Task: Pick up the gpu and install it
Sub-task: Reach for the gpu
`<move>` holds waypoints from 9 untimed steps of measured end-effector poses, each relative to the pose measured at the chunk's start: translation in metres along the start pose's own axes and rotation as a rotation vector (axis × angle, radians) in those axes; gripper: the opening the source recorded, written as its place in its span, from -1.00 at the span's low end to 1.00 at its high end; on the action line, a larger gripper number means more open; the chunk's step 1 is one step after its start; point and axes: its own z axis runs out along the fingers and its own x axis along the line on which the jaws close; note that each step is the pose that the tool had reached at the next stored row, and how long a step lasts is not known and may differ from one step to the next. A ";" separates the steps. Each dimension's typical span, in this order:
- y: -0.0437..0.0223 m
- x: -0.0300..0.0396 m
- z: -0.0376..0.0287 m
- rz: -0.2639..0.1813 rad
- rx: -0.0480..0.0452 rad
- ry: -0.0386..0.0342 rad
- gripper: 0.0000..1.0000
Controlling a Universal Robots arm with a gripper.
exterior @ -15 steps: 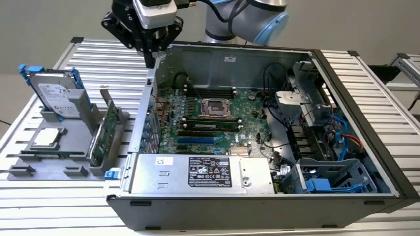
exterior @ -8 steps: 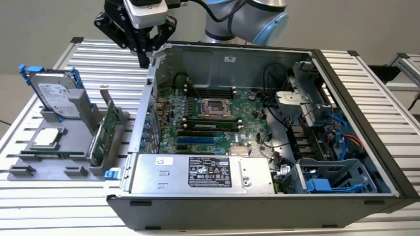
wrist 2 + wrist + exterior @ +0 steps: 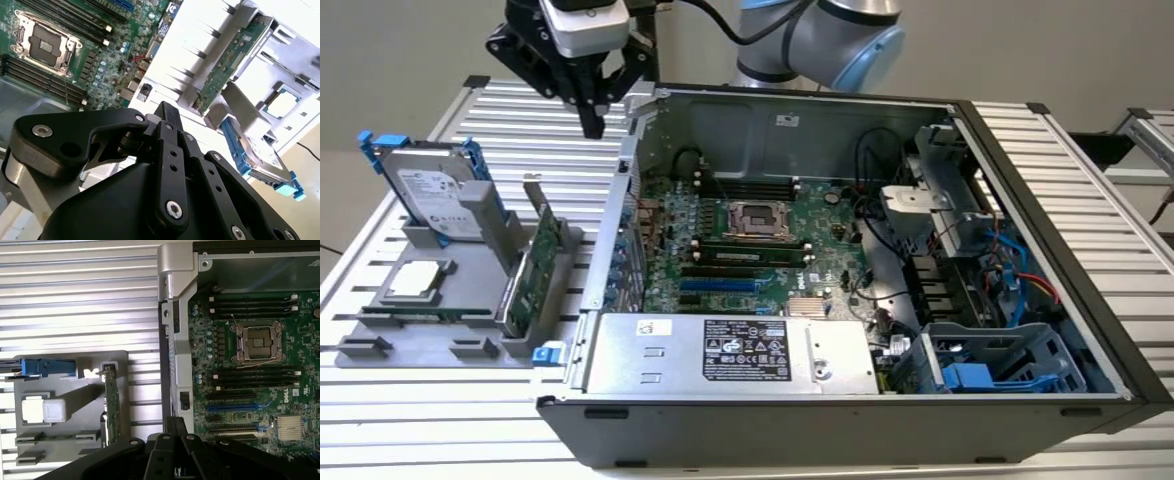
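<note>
Jaws pressed tip to tip with nothing between them, that is how my gripper (image 3: 594, 122) hangs in the exterior view, up over the slatted table (image 3: 1074, 160) just outside the back corner of the open computer case (image 3: 854, 440). The gpu (image 3: 534, 268) stands on edge in the grey holder (image 3: 447, 305) on the exterior view's left, well below me and apart from me, with the hard drive (image 3: 434, 190) in its blue frame beside it. I judge that nothing of the job is done: the card is not lifted and no card sits in the blue slots of the motherboard (image 3: 761, 250).

In the second wrist view my gripper (image 3: 167, 107) again meets at one dark tip, empty. Beyond it the gpu (image 3: 231, 65) leans in its holder (image 3: 240, 107), untouched, and the motherboard (image 3: 75, 60) lies on the other side.

In the first wrist view my gripper (image 3: 175, 422) sits over the case wall. The gpu (image 3: 113, 402) shows edge-on in the holder (image 3: 75, 440); the board's long slots (image 3: 235, 407) are bare. Both the pickup and the install remain.
</note>
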 end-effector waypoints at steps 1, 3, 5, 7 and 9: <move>-0.0002 0.0021 -0.0001 0.000 0.0000 0.0000 -1.00; -0.0006 0.0064 -0.0001 0.000 0.0000 0.0000 -1.00; -0.0010 0.0108 -0.0003 0.000 0.0000 0.0000 -1.00; -0.0015 0.0152 -0.0004 0.000 0.0000 0.0000 -1.00; -0.0019 0.0197 -0.0005 0.000 0.0000 0.0000 -1.00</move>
